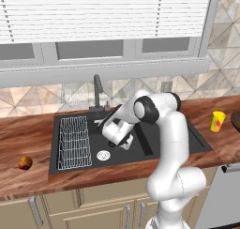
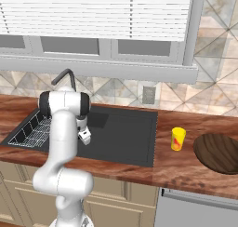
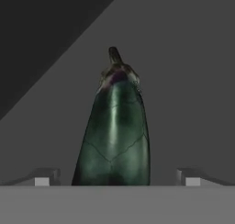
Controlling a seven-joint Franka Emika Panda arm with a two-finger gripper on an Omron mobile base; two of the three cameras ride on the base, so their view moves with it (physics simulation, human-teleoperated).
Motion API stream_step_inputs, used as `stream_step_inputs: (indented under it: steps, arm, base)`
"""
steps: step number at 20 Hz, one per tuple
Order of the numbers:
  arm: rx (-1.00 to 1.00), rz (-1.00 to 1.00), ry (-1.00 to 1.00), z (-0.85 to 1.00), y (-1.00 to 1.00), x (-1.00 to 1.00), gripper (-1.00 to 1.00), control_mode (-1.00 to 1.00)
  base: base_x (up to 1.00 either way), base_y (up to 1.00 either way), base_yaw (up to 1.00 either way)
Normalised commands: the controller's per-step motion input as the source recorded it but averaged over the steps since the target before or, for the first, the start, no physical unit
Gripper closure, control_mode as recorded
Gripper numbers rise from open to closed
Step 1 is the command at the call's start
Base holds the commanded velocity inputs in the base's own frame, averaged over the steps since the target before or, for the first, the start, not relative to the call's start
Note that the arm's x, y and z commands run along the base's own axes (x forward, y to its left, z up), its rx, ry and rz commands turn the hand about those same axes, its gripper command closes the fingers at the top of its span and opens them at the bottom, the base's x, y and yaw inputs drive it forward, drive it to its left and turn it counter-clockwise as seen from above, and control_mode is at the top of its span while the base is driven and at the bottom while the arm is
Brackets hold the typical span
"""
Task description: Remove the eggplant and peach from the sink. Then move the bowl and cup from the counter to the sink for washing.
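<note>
Reaching: arm bent forward and down into the sink point(image 1: 197, 139), its hand low inside the black basin, right of the wire rack point(image 1: 74, 142).
Fingers: spread wide apart, gripping nothing; in the hand view the two tips point(image 3: 117, 177) stand one to each side of the eggplant with bare basin floor showing between each tip and the vegetable.
Eggplant: dark green eggplant point(image 3: 114, 131) lying on the basin floor directly ahead of the hand, its broad end nearest the fingers, its tapered stem end pointing away. From the base views the hand covers it.
Contact: from what I can make out, neither tip touches the eggplant, though the bottom of the hand view cuts off where they come closest.
Peach: round orange-red peach point(image 1: 25, 163) out on the wooden surface point(image 1: 28, 134) left of the sink, well apart from the basin.
Cup: yellow cup point(image 2: 177, 139) with a red mark, upright on the surface right of the sink, near its rim.
Bowl: wide brown wood-grain bowl point(image 2: 218, 152) on the surface just right of the cup, close to it but apart.
Drain: silver round drain point(image 1: 103, 155) on the basin floor, beside the rack and below the hand in the left base view.
Faucet: dark faucet point(image 1: 97, 94) at the back edge of the sink, behind the hand.
</note>
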Motion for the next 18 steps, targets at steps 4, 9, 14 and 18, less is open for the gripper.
stream_step_inputs:
  steps: [4,9,14,18]
  arm:
    - [0.00,0.00,0.03,-0.13,0.01,0.08,1.00,-1.00]
    - [0.01,0.00,0.07,-0.15,0.04,0.06,1.00,-1.00]
    - [0.01,0.00,0.04,-0.12,0.04,0.03,1.00,-1.00]
    - [0.01,0.00,0.03,-0.11,0.04,0.02,1.00,-1.00]
  base:
    - [0.00,0.00,0.00]
    - [0.00,0.00,0.00]
    - [0.00,0.00,0.00]
    - [0.00,0.00,0.00]
